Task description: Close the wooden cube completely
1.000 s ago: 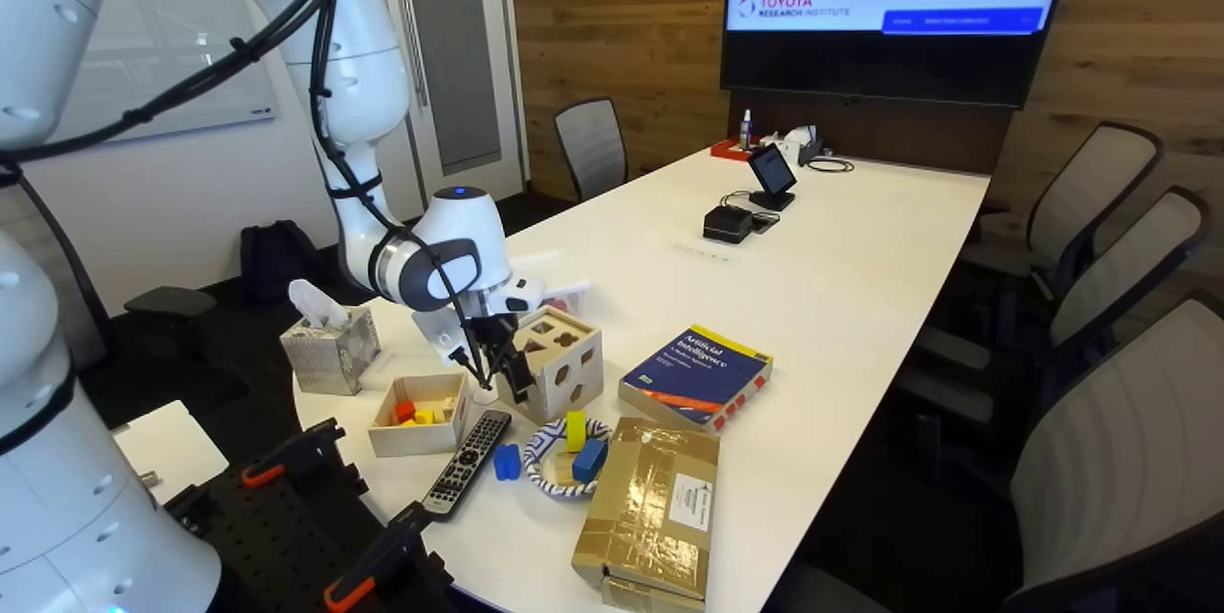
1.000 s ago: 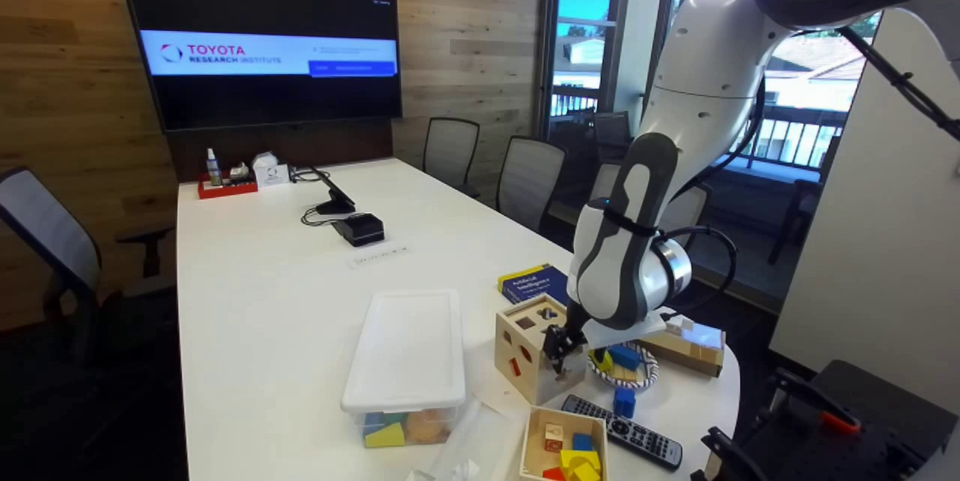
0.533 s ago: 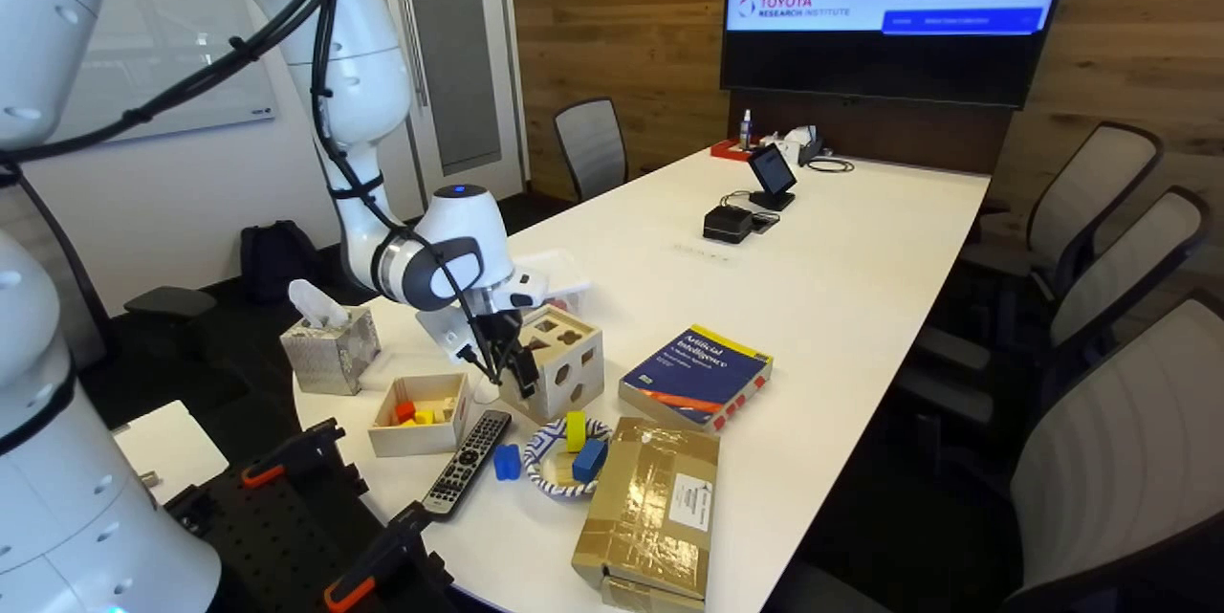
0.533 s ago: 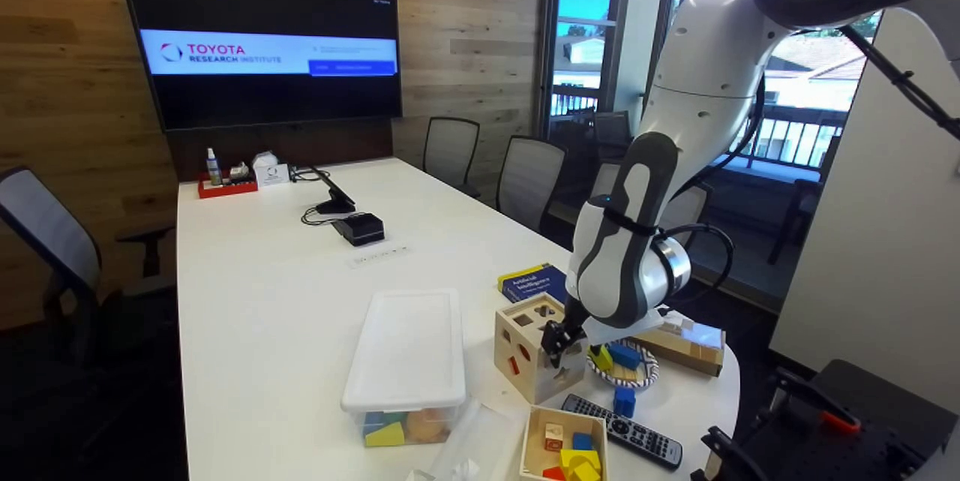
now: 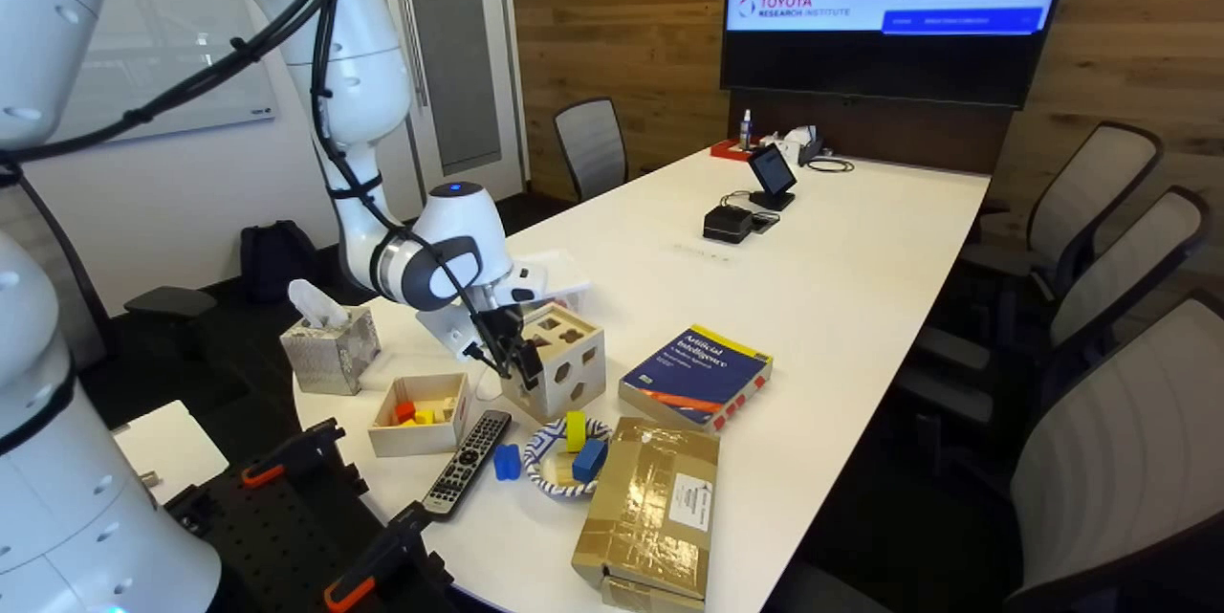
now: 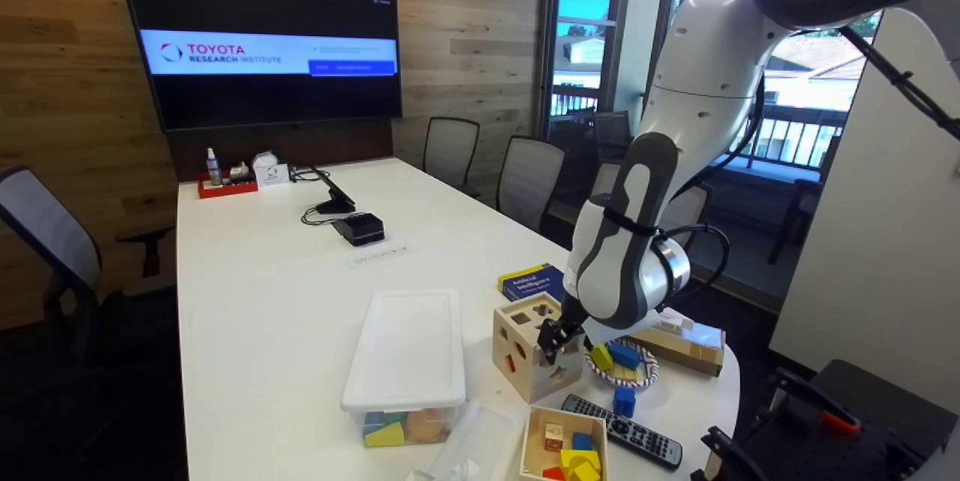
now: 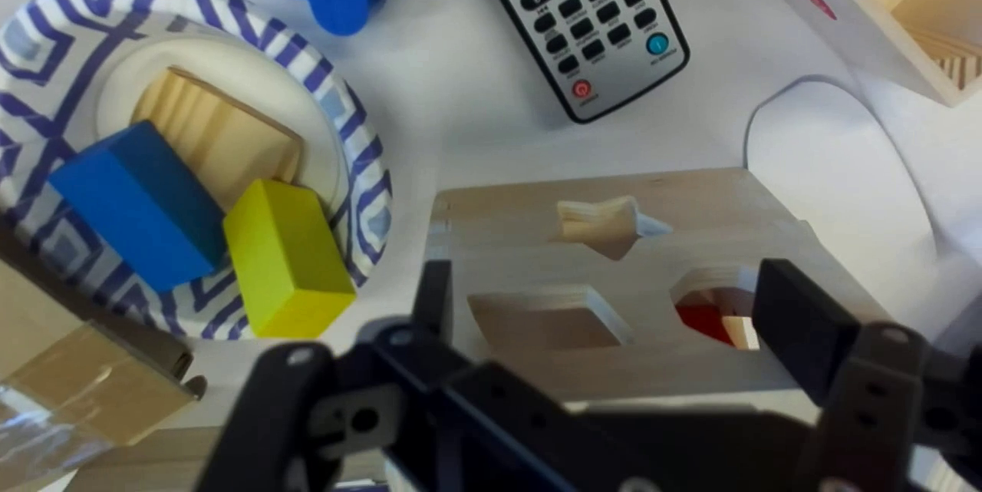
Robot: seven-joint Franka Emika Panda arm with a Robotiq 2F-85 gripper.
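The gripper holds nothing, its fingers wide apart. It hangs over the white table, at the end where the wooden cube stands upright. The cube's sides look about equal, so no long axis guides the approach. What counts is its upper edge toward the robot's base: in both exterior views the gripper is at that edge, with the cube below it and to its far side. The top panel is partly covered, so any gap along it may be hidden; a push away from the base seems likelier than a grasp. In the wrist view the spread jaws span most of one cutout face; whether they touch it I cannot tell. The star cutout lies between the fingers, beyond their tips.
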